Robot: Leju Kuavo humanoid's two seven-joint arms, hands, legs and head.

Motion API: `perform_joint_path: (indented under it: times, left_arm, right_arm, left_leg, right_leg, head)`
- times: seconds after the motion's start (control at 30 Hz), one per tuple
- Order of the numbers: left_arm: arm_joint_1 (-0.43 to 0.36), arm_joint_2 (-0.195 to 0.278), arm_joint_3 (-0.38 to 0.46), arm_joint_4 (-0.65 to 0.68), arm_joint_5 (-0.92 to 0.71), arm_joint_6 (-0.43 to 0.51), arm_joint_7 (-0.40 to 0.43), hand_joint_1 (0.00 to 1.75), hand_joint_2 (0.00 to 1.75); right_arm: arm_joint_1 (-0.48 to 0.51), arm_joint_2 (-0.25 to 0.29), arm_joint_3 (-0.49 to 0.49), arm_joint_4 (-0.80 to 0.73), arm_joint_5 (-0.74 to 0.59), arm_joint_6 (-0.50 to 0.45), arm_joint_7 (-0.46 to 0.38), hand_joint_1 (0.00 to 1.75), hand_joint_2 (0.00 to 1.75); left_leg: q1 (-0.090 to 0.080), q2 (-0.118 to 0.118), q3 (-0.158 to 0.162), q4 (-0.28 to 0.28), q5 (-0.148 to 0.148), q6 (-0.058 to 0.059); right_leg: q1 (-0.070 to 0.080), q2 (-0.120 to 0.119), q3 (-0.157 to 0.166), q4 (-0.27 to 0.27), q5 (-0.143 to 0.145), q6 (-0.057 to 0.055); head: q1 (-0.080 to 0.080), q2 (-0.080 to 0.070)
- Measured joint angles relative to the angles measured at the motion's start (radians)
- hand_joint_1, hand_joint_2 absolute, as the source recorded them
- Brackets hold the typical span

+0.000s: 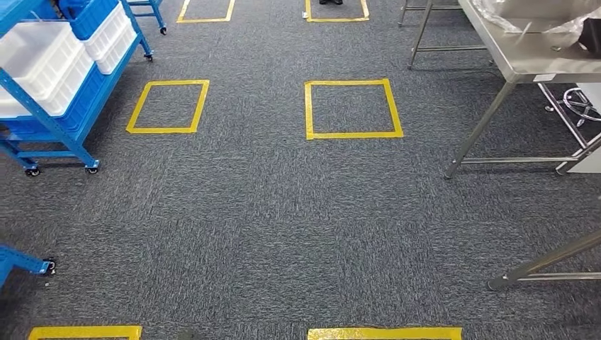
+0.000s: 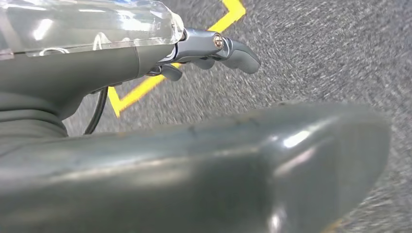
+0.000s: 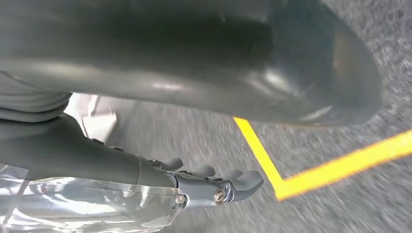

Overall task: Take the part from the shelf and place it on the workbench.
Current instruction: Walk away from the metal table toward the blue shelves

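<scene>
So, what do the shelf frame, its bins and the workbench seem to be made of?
Shelf frame: likely blue painted metal, judging by its thin straight bars on casters. Bins: probably plastic, white and slightly translucent, set in blue ones. Workbench: looks like stainless steel, with a grey brushed top and shiny tubular legs.

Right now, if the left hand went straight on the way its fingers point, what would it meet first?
Probably just the grey carpet floor. The left hand hangs with fingers toward it, near a yellow tape corner; nothing else shows in that line, though depth is unclear.
</scene>
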Motion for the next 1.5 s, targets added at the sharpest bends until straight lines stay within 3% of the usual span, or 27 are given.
perform_joint_path:
  times: [0.07, 0.13, 0.2, 0.27, 0.33, 0.4, 0.47, 0.5, 0.53, 0.6, 0.63, 0.7, 0.77, 0.83, 0.9, 0.97, 1.0, 1.03, 1.07, 1.13, 1.2, 1.3, 1.37, 1.43, 1.5]
  left_arm:
    - [-0.009, 0.004, -0.032, -0.001, -0.033, -0.005, 0.001, 0.0, 0.0]
    - [-0.023, 0.007, -0.067, -0.004, -0.063, -0.007, 0.001, 0.0, 0.0]
    - [-0.032, 0.01, -0.101, -0.006, -0.092, -0.007, 0.003, 0.0, 0.0]
    - [-0.032, 0.014, -0.132, -0.007, -0.12, -0.007, 0.006, 0.0, 0.0]
    - [-0.03, 0.017, -0.161, -0.007, -0.145, -0.007, 0.007, 0.0, 0.0]
    - [-0.032, 0.018, -0.19, -0.007, -0.176, -0.007, 0.007, 0.0, 0.0]
    - [-0.03, 0.021, -0.226, -0.007, -0.22, -0.01, 0.011, 0.0, 0.0]
    - [-0.027, 0.024, -0.249, -0.007, -0.244, -0.012, 0.015, 0.0, 0.0]
    - [-0.023, 0.027, -0.276, -0.007, -0.264, -0.016, 0.02, 0.0, 0.0]
    - [-0.017, 0.035, -0.349, -0.007, -0.288, -0.029, 0.032, 0.0, 0.0]
    - [-0.016, 0.04, -0.394, -0.007, -0.291, -0.038, 0.039, 0.0, 0.0]
    - [-0.014, 0.055, -0.503, -0.007, -0.295, -0.061, 0.054, 0.0, 0.0]
    - [-0.01, 0.072, -0.633, -0.006, -0.295, -0.091, 0.066, 0.0, 0.0]
    - [-0.01, 0.088, -0.777, -0.004, -0.295, -0.116, 0.071, 0.0, 0.0]
    - [-0.019, 0.098, -0.908, -0.003, -0.296, -0.129, 0.073, 0.0, 0.0]
    - [-0.027, 0.103, -1.004, -0.003, -0.296, -0.136, 0.076, 0.0, 0.0]
    - [-0.027, 0.105, -1.04, -0.003, -0.296, -0.138, 0.077, 0.0, 0.0]
    - [-0.027, 0.108, -1.07, -0.003, -0.296, -0.139, 0.078, 0.0, 0.0]
    - [-0.026, 0.111, -1.097, -0.002, -0.294, -0.139, 0.08, 0.0, 0.0]
    - [-0.027, 0.117, -1.139, 0.0, -0.272, -0.131, 0.088, 0.0, 0.0]
    - [-0.026, 0.12, -1.153, 0.0, -0.219, -0.106, 0.102, 0.0, 0.0]
    - [-0.011, 0.119, -1.101, 0.0, -0.023, -0.011, 0.12, 0.0, 0.0]
    - [0.003, 0.113, -1.007, 0.0, 0.144, 0.063, 0.109, 0.0, 0.0]
    - [0.016, 0.103, -0.881, 0.0, 0.311, 0.112, 0.069, 0.0, 0.0]
    - [0.029, 0.091, -0.747, 0.0, 0.469, 0.126, 0.011, 0.0, 0.0]
  right_arm:
    - [-0.019, -0.009, 0.037, -0.001, 0.0, 0.018, 0.005, 0.0, 0.0]
    - [-0.034, -0.016, 0.065, -0.001, 0.001, 0.028, 0.01, 0.0, 0.0]
    - [-0.046, -0.021, 0.089, -0.002, 0.002, 0.035, 0.013, 0.0, 0.0]
    - [-0.055, -0.024, 0.114, -0.002, 0.002, 0.04, 0.014, 0.0, 0.0]
    - [-0.057, -0.028, 0.145, -0.002, 0.002, 0.044, 0.017, 0.0, 0.0]
    - [-0.054, -0.034, 0.18, -0.002, 0.002, 0.056, 0.025, 0.0, 0.0]
    - [-0.047, -0.041, 0.228, -0.001, 0.002, 0.075, 0.037, 0.0, 0.0]
    - [-0.044, -0.044, 0.257, -0.001, 0.002, 0.084, 0.042, 0.0, 0.0]
    - [-0.042, -0.047, 0.289, 0.0, 0.002, 0.094, 0.047, 0.0, 0.0]
    - [-0.04, -0.056, 0.367, 0.0, 0.002, 0.118, 0.056, 0.0, 0.0]
    - [-0.039, -0.06, 0.41, 0.001, 0.002, 0.131, 0.06, 0.0, 0.0]
    - [-0.041, -0.068, 0.503, 0.003, 0.003, 0.158, 0.067, 0.0, 0.0]
    - [-0.046, -0.073, 0.598, 0.003, 0.003, 0.183, 0.07, 0.0, 0.0]
    - [-0.05, -0.077, 0.69, 0.003, 0.003, 0.205, 0.07, 0.0, 0.0]
    - [-0.052, -0.082, 0.772, 0.004, 0.003, 0.218, 0.07, 0.0, 0.0]
    - [-0.053, -0.087, 0.835, 0.005, 0.003, 0.225, 0.07, 0.0, 0.0]
    - [-0.055, -0.088, 0.857, 0.006, 0.003, 0.227, 0.07, 0.0, 0.0]
    - [-0.057, -0.089, 0.874, 0.006, 0.002, 0.229, 0.07, 0.0, 0.0]
    - [-0.059, -0.089, 0.89, 0.007, 0.001, 0.23, 0.07, 0.0, 0.0]
    - [-0.064, -0.089, 0.91, 0.007, -0.024, 0.222, 0.075, 0.0, 0.0]
    - [-0.065, -0.089, 0.908, 0.007, -0.082, 0.196, 0.082, 0.0, 0.0]
    - [-0.063, -0.087, 0.858, 0.006, -0.235, 0.112, 0.076, 0.0, 0.0]
    - [-0.055, -0.082, 0.779, 0.005, -0.377, 0.036, 0.036, 0.0, 0.0]
    - [-0.04, -0.078, 0.666, 0.004, -0.527, -0.029, -0.032, 0.0, 0.0]
    - [-0.02, -0.072, 0.555, 0.005, -0.638, -0.067, -0.1, 0.0, 0.0]
  left_leg:
    - [-0.001, 0.019, 0.057, -0.117, 0.071, 0.005]
    - [-0.011, 0.054, 0.114, -0.234, 0.114, 0.016]
    - [-0.021, 0.064, 0.127, -0.267, 0.117, 0.028]
    - [-0.019, 0.045, 0.129, -0.276, 0.122, 0.039]
    - [-0.014, 0.027, 0.135, -0.289, 0.129, 0.05]
    - [-0.013, 0.007, 0.138, -0.294, 0.132, 0.057]
    - [-0.014, -0.016, 0.138, -0.293, 0.131, 0.06]
    - [-0.014, -0.029, 0.139, -0.292, 0.13, 0.06]
    - [-0.013, -0.041, 0.142, -0.291, 0.129, 0.059]
    - [-0.013, -0.064, 0.145, -0.286, 0.124, 0.054]
    - [-0.014, -0.075, 0.144, -0.281, 0.121, 0.05]
    - [-0.014, -0.093, 0.137, -0.276, 0.119, 0.039]
    - [-0.01, -0.105, 0.132, -0.277, 0.12, 0.027]
    - [-0.01, -0.073, 0.118, -0.247, 0.099, 0.017]
    - [-0.009, -0.024, 0.07, -0.146, 0.045, 0.008]
    - [-0.004, -0.008, 0.008, -0.024, -0.005, 0.002]
    - [-0.002, -0.005, -0.007, 0.005, -0.008, -0.001]
    - [-0.001, -0.001, -0.003, -0.003, 0.007, -0.002]
    - [0.0, 0.005, 0.02, -0.049, 0.037, -0.001]
    - [-0.004, 0.041, 0.092, -0.188, 0.097, 0.004]
    - [-0.011, 0.066, 0.13, -0.265, 0.117, 0.016]
    - [-0.013, 0.044, 0.131, -0.276, 0.12, 0.033]
    - [-0.009, 0.027, 0.136, -0.284, 0.126, 0.044]
    - [-0.008, 0.01, 0.137, -0.286, 0.128, 0.05]
    - [-0.01, -0.011, 0.138, -0.286, 0.128, 0.053]
  right_leg:
    - [0.001, -0.018, 0.008, 0.001, -0.006, 0.004]
    - [0.004, -0.036, 0.015, 0.002, -0.012, 0.012]
    - [0.006, -0.053, 0.018, 0.001, -0.016, 0.022]
    - [0.005, -0.063, 0.022, 0.0, -0.02, 0.032]
    - [0.001, -0.031, 0.01, 0.035, -0.047, 0.042]
    - [-0.002, 0.019, -0.047, 0.152, -0.106, 0.046]
    - [-0.003, 0.037, -0.116, 0.273, -0.143, 0.048]
    - [-0.003, 0.04, -0.13, 0.288, -0.132, 0.048]
    - [-0.004, 0.042, -0.126, 0.261, -0.1, 0.047]
    - [-0.008, 0.068, -0.078, 0.132, -0.017, 0.046]
    - [-0.01, 0.086, -0.055, 0.073, 0.01, 0.044]
    - [-0.011, 0.107, -0.037, 0.024, 0.022, 0.04]
    - [-0.009, 0.09, -0.036, 0.018, 0.024, 0.029]
    - [-0.01, 0.071, -0.032, 0.01, 0.027, 0.017]
    - [-0.006, 0.048, -0.029, 0.006, 0.027, 0.008]
    - [-0.002, 0.021, -0.028, 0.007, 0.024, 0.003]
    - [0.0, 0.008, -0.028, 0.008, 0.022, 0.002]
    - [0.0, -0.002, -0.027, 0.008, 0.021, 0.002]
    - [0.0, -0.012, -0.026, 0.009, 0.019, 0.003]
    - [0.003, -0.03, -0.02, 0.011, 0.014, 0.009]
    - [0.006, -0.046, -0.016, 0.012, 0.009, 0.019]
    - [0.004, -0.059, -0.01, 0.015, 0.003, 0.035]
    - [0.0, -0.019, -0.025, 0.058, -0.031, 0.045]
    - [-0.003, 0.028, -0.082, 0.177, -0.094, 0.048]
    - [-0.003, 0.038, -0.138, 0.283, -0.127, 0.048]
  head:
    - [0.0, 0.0]
    - [0.001, 0.0]
    - [0.001, 0.0]
    - [0.001, 0.0]
    - [0.002, 0.0]
    - [0.003, 0.0]
    - [0.004, 0.0]
    - [0.004, 0.0]
    - [0.004, 0.0]
    - [0.004, 0.0]
    - [0.003, 0.0]
    - [0.003, 0.0]
    - [0.003, 0.0]
    - [0.002, 0.0]
    - [0.0, 0.0]
    - [-0.001, 0.0]
    - [-0.001, 0.0]
    - [-0.001, 0.0]
    - [-0.001, 0.0]
    - [-0.001, 0.0]
    - [0.0, 0.0]
    - [0.001, 0.0]
    - [0.002, 0.0]
    - [0.003, 0.0]
    - [0.004, 0.0]
